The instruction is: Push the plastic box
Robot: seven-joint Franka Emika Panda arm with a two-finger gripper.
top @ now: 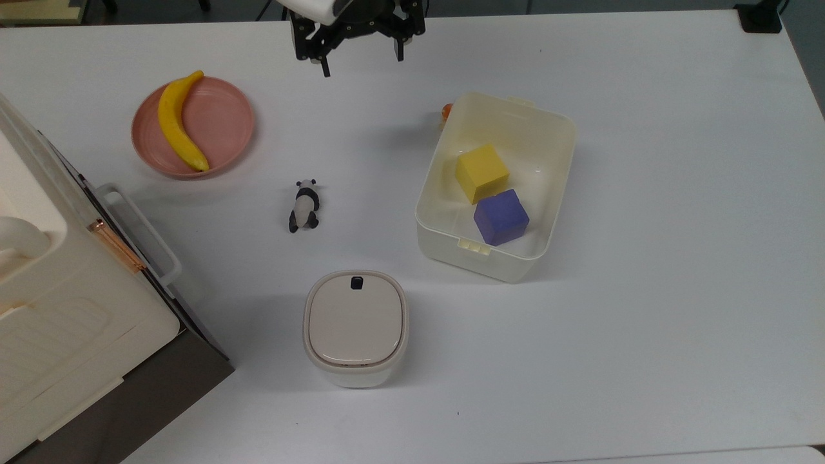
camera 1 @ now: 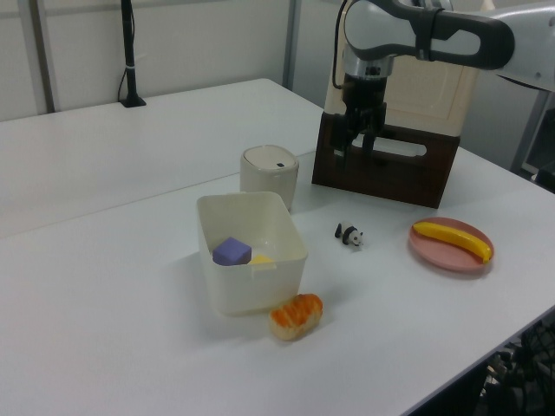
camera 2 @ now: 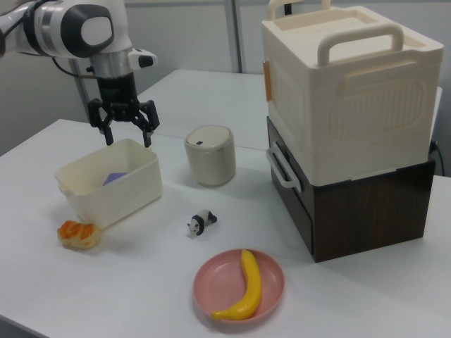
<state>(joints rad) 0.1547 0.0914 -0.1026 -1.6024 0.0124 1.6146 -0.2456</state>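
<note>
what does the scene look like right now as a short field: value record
gripper: open, raised above the table
plastic box: untouched, open top
box contents: yellow cube, purple cube
beside box: orange bread-like item touching its short end
pink plate: holds the banana
panda figure: between plate and box
lidded container: closed, black button on lid
cream appliance: on dark base

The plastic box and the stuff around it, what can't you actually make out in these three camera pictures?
- Yellow cube: in the left view, mostly hidden behind the plastic box's near wall.
- Purple cube: in the right view, only a sliver above the box rim.
- Orange bread piece: in the top view, nearly all hidden behind the box's far corner.
- Hand: in the top view, its upper part is cut off by the top edge.
</note>
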